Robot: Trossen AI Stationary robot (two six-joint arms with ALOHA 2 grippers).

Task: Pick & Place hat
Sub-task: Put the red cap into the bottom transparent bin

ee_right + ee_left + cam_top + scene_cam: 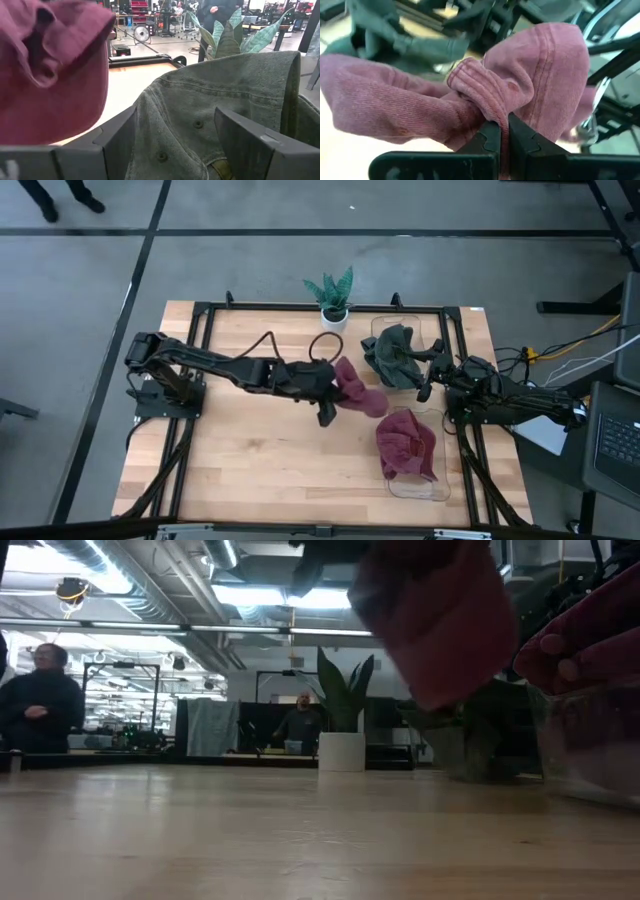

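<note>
From above, the wooden table (pixel 260 450) shows the left gripper (pixel 335 402) clamped on a pink hat (pixel 356 392). Left wrist view: fingers (pixel 490 140) pinch its fabric. Right wrist view: right gripper (pixel 175 145) gapes around a green hat (pixel 210 95).

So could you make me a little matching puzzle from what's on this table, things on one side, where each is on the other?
Things:
1. pink hat
2. green hat
3. dark red hat
4. potted plant

Places:
A. in the near clear bin
B. at the table's far edge
C. pinched in the left gripper
D. between the right gripper's open fingers

Pairs: 1-C, 2-D, 3-A, 4-B
</note>
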